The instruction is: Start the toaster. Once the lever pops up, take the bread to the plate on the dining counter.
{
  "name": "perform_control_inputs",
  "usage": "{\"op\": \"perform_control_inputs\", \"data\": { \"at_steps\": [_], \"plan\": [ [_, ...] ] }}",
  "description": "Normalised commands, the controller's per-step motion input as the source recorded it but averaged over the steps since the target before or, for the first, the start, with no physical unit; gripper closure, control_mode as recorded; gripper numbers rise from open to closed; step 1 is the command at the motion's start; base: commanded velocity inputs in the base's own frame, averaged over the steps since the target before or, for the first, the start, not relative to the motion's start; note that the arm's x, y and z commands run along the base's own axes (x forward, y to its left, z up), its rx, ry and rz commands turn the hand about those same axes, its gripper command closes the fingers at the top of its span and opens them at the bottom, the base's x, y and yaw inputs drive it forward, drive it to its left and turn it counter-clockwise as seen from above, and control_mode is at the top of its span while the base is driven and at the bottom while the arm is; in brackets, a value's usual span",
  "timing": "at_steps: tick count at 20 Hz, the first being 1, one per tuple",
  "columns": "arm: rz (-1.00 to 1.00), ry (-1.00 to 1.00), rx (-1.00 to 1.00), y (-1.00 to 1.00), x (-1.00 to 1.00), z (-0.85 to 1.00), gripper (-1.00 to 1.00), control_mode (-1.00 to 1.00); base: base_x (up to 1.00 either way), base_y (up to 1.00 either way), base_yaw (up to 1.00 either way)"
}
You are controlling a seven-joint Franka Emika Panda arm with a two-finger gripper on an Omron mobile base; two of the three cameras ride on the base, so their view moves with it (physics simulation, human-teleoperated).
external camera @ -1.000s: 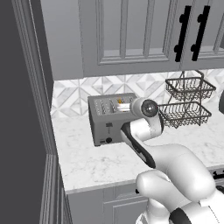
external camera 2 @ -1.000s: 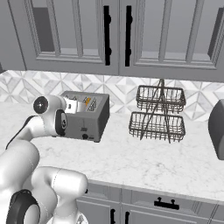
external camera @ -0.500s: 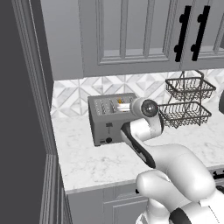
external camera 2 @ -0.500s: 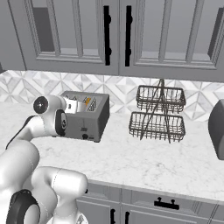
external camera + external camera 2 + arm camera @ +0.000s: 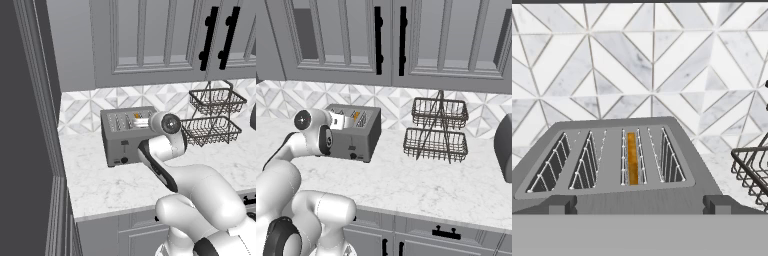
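Toaster: boxy grey metal four-slot toaster [image 5: 126,136] sits centre-left in the left base view, backed near the tiled wall, black levers facing out for a push.
Bread: thin slice with orange-tan crust [image 5: 631,157] stands on edge in the third slot, seated low, ready to toast.
Arm: white arm bends up from the lower frame, wrist level above the toaster top.
Claw: two-finger gripper [image 5: 348,121] hovers over the slots, jaws spread wide, holding nothing.
Right side: dark wire two-tier basket [image 5: 436,131], apart from the toaster.

Open air over the toaster, wire rack crowding the right

Below and ahead of the jaws the toaster [image 5: 619,165] top lies unobstructed; the tiled backsplash [image 5: 642,60] closes the far side, and the two-tier wire basket rack [image 5: 752,170] stands just right.
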Motion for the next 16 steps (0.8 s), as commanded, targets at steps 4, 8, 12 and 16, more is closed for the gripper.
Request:
{"op": "perform_control_inputs", "data": {
  "at_steps": [4, 8, 12, 16],
  "plan": [
    [0.0, 0.0, 0.0, 0.0, 0.0, 0.0, -1.0, -1.0, 0.0, 0.0, 0.0],
    [0.0, 0.0, 0.0, 0.0, 0.0, 0.0, -1.0, -1.0, 0.0, 0.0, 0.0],
    [0.0, 0.0, 0.0, 0.0, 0.0, 0.0, -1.0, -1.0, 0.0, 0.0, 0.0],
    [0.0, 0.0, 0.0, 0.0, 0.0, 0.0, -1.0, -1.0, 0.0, 0.0, 0.0]
  ]
}}
